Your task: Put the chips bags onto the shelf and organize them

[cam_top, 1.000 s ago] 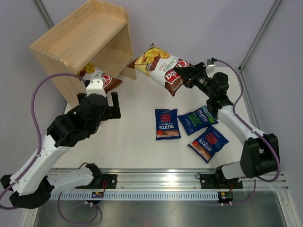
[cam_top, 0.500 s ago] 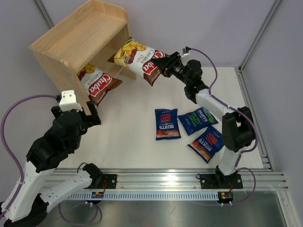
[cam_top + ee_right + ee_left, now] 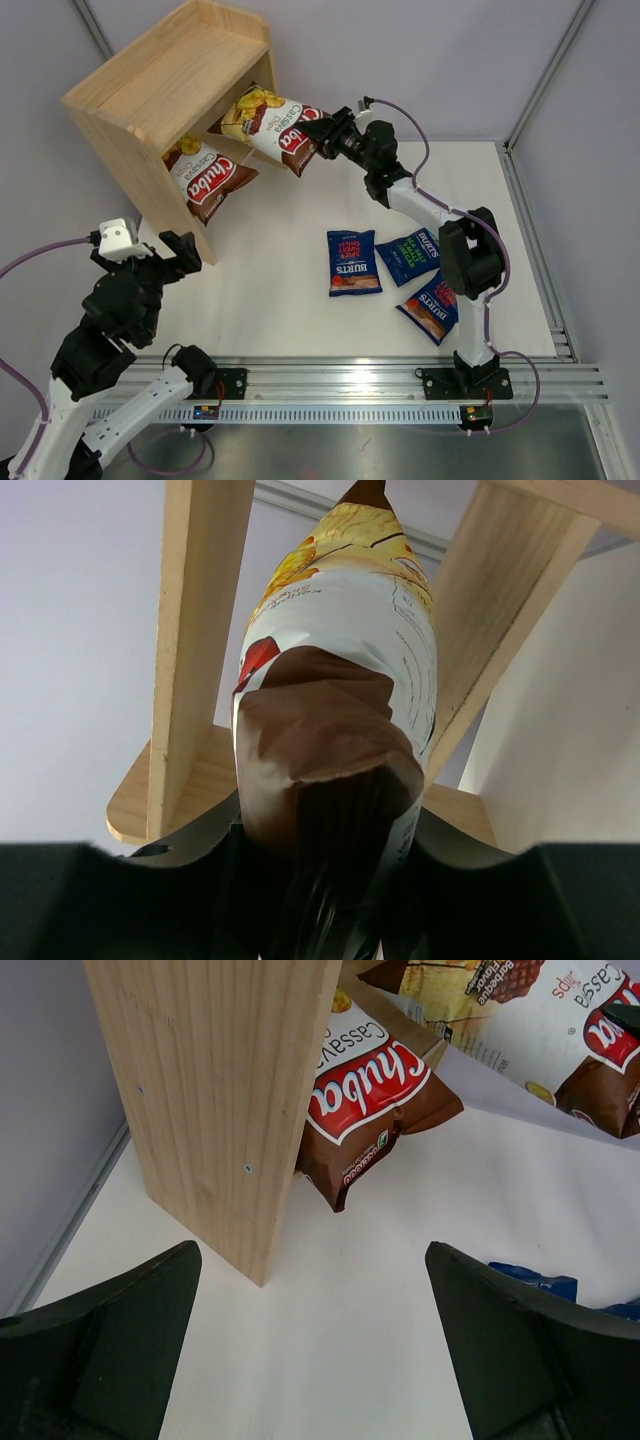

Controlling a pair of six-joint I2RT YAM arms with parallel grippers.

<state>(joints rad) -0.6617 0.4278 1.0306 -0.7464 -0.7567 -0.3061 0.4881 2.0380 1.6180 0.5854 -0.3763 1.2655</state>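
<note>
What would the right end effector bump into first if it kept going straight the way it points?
The right end effector grips a Chuba bag, whose far end leads into the shelf. The bag would likely touch a shelf board first; depth is unclear.

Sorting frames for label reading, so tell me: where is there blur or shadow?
Top external: sharp, even light, Burts bags legible. Left wrist: shelved Chuba bag crisp, left end effector fingers dark, soft. Right wrist: held Chuba bag close, near end shadowed.
</note>
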